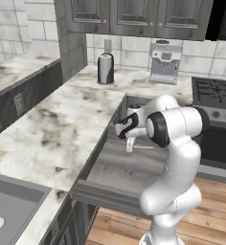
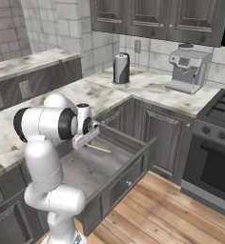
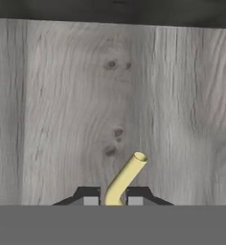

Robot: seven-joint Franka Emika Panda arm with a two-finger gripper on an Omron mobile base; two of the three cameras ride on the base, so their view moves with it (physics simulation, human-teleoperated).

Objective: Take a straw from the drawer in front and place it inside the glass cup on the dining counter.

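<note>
Inside the wide dark-grey open drawer (image 2: 115, 167), above its flat grey wood-grain bottom, the thin pale-yellow straw (image 3: 126, 177) is seen pinched between the two dark finger tips of the hand (image 3: 113, 198); the hand is clenched on the straw, one end poking out past the tips at a slant. From the right base view the straw (image 2: 98, 148) is seen as a thin stick sticking out sideways from the hand (image 2: 81, 140), over the drawer floor. Whether it is lifted clear or touching the floor cannot be told. Step judged: grasp done, lift-out starting. Next move likely calls for a straight raise clear of the drawer walls, then transport to the glass cup. On the marbled tabletop (image 1: 62, 124) behind, a silvery canister with dark top (image 1: 105, 68) and a grey coffee machine (image 1: 164, 62) are noted.
</note>
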